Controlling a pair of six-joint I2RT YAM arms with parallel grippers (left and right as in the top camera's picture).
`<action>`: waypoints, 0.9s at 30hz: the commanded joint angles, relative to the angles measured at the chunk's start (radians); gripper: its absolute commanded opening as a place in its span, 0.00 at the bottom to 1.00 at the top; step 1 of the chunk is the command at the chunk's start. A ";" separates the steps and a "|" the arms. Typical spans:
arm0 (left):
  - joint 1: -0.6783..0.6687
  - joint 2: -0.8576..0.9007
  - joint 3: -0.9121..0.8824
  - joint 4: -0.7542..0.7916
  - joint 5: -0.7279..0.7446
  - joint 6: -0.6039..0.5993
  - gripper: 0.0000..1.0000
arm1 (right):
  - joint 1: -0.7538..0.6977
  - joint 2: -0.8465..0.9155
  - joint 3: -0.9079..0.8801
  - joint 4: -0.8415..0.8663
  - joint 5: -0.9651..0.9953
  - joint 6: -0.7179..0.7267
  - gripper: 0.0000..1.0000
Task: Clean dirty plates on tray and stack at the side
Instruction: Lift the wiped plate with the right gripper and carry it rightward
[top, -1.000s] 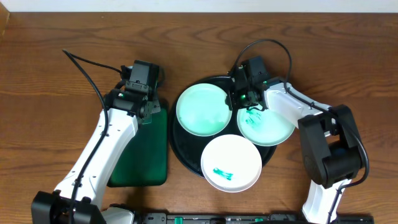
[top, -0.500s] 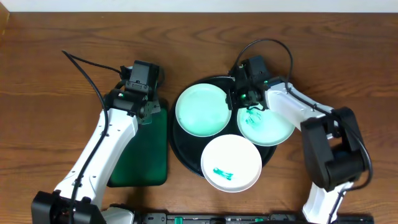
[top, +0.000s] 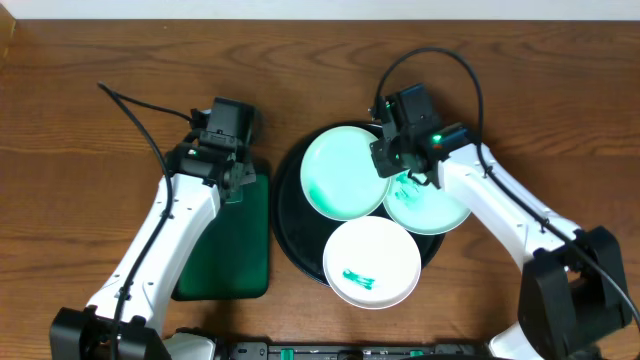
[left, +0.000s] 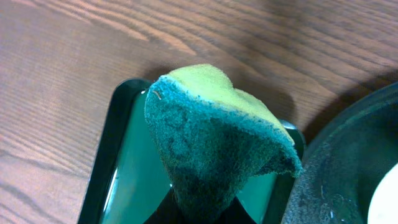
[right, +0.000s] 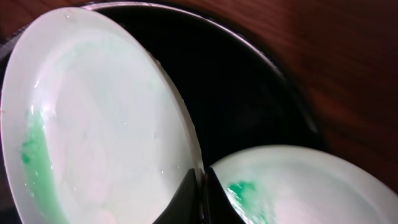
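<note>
The round black tray (top: 296, 232) holds two plates. My right gripper (top: 390, 168) is shut on the rim of the pale-mint plate (top: 345, 172) and holds it tilted; in the right wrist view this plate (right: 93, 130) fills the left and my fingers (right: 200, 186) pinch its edge. A second plate with a teal smear (top: 430, 208) lies under my right arm, and it shows in the right wrist view (right: 311, 186). A white plate with a small teal smear (top: 372, 262) lies at the tray's front. My left gripper (top: 237, 178) is shut on a green-and-yellow sponge (left: 214, 134).
A rectangular dark-green tray (top: 225, 250) lies left of the black tray, under my left gripper; it shows in the left wrist view (left: 124, 168). Bare wood table (top: 80, 200) lies around both trays. Cables run from both arms.
My right gripper has lifted and tilted the pale-mint plate and shifted it right, over the smeared plate's edge. The left arm has not moved.
</note>
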 joint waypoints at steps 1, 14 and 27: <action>0.051 -0.003 0.009 -0.018 0.047 -0.021 0.07 | 0.065 -0.068 0.032 -0.030 0.244 -0.042 0.01; 0.125 -0.003 0.009 -0.084 0.117 -0.024 0.07 | 0.191 -0.104 0.187 -0.134 0.498 -0.106 0.01; 0.263 -0.003 0.010 -0.084 0.208 -0.031 0.07 | 0.208 -0.104 0.199 -0.151 0.545 -0.136 0.01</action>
